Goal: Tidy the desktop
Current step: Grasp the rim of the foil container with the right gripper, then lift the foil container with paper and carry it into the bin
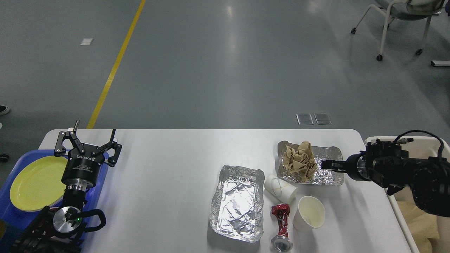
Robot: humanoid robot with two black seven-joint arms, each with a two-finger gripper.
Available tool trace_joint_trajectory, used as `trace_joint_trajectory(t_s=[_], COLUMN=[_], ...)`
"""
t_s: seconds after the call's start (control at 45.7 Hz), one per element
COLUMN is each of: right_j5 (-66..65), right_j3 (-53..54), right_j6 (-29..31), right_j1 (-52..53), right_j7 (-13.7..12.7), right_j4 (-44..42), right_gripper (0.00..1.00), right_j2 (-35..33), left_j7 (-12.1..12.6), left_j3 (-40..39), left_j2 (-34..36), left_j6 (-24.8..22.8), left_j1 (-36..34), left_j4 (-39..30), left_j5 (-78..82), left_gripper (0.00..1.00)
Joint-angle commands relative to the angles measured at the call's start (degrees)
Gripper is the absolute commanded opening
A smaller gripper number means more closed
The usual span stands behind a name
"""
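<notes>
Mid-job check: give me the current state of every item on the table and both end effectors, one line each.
Left end effector: open, empty.
Right end effector: at the far foil tray, grip unclear.
Far foil tray: upright, holds crumpled brown paper.
Near foil tray: upright, empty.
Standing paper cup: upright, empty.
Fallen paper cup: on its side.
Red can: crushed, lying down.
Yellow plate: in blue tray.

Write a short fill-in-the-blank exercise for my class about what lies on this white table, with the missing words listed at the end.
1. The crumpled brown paper sits in a ____ tray.
2. The yellow plate rests on a ____ tray.
3. The crushed red can lies between the empty foil tray and the upright paper ____.
4. The left tool has its fingers spread ____.

Missing words: foil; blue; cup; open
</notes>
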Motion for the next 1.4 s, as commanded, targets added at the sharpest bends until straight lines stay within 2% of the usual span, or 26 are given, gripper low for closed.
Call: trace_joint_trajectory(t_s=[0.0,0.066,0.153,0.263,0.394,0.569,0.985,1.225,1.378], right_j5=[0.17,0.17,0.08,-0.01,0.08,0.96,0.96,0.96,0.96], right_j3=[0.79,1.4,1.67,1.41,1.67,4.57,5.1,6.15,6.06], right_j6=[-1.01,-1.01,-1.01,-0.84,-0.66,-0.75,-0.22,-0.04,1.53], right_j1=[-0.49,-0.49,-0.58,-0.84,-1.55,-1.46,0.12,12.06,20.06], right_j7=[-0.25,-0.25,-0.25,-0.25,-0.6,-5.0,-5.53,-5.53,-5.62], right_j4=[-0.45,-0.45,-0.1,0.43,0.6,0.6,2.88,18.17,24.85], right_gripper=[0.86,0.73,0.43,0.01,0.0,0.0,0.0,0.0,0.0], right_j2=[0.1,-0.07,-0.16,0.02,-0.25,-0.51,-0.78,-8.77,-12.99], left_j7=[0.01,0.01,0.01,0.01,0.01,0.01,0.01,0.01,0.01], left_j3=[0.0,0.0,0.0,0.0,0.0,0.0,0.0,0.0,0.0], left_j2=[0.03,0.03,0.03,-0.06,-0.06,0.03,-0.06,0.03,0.03], left_j6=[-0.02,-0.02,-0.02,-0.02,-0.02,-0.02,-0.02,-0.02,0.07], left_j1=[0.0,0.0,0.0,0.0,0.0,0.0,0.0,0.0,0.0], left_j4=[0.0,0.0,0.0,0.0,0.0,0.0,0.0,0.0,0.0], left_j5=[0.0,0.0,0.0,0.0,0.0,0.0,0.0,0.0,0.0], left_gripper=[0.96,0.96,0.97,0.96,0.96,0.96,0.96,0.96,0.97])
